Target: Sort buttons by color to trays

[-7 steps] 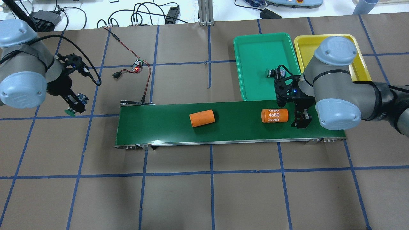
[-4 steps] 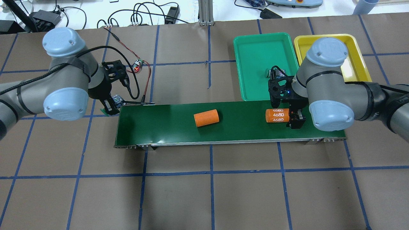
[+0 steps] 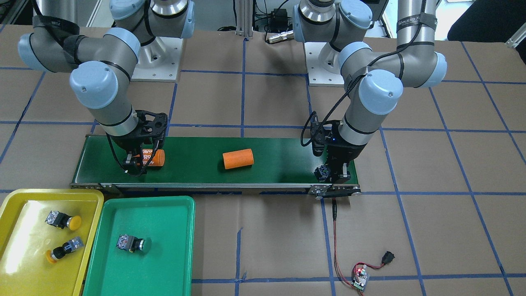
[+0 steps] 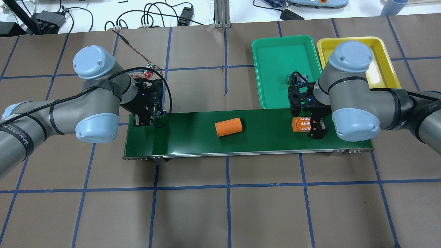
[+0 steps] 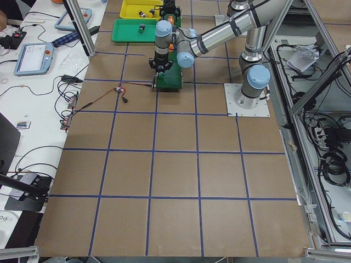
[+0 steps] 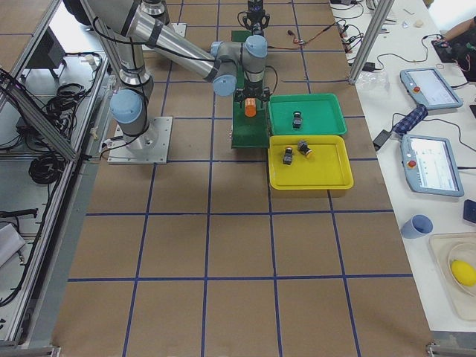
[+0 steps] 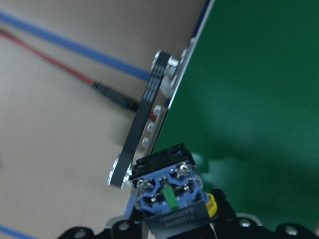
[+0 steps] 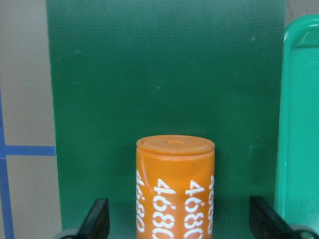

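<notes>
My left gripper (image 3: 339, 177) is shut on a button (image 3: 323, 172) and holds it over the left end of the conveyor belt (image 4: 186, 137). The left wrist view shows the button's grey-blue contact block (image 7: 169, 194); its cap is hidden. My right gripper (image 4: 317, 129) is open low over the belt, its fingers (image 8: 97, 219) wide on either side of an orange 4680 cylinder (image 8: 174, 189). The yellow tray (image 3: 16, 271) holds two yellow buttons (image 3: 61, 220) (image 3: 61, 250). The green tray (image 3: 164, 263) holds one green button (image 3: 131, 242).
A second orange cylinder (image 4: 228, 126) lies mid-belt. A small circuit board (image 3: 359, 279) with red wires lies on the table near the belt's left end. The two trays stand side by side on the far side of the belt, near its right end.
My left arm swung right, carrying the green-capped button from the table to over the belt's left end. Both cylinders moved right; one now lies between my right gripper's fingers.
</notes>
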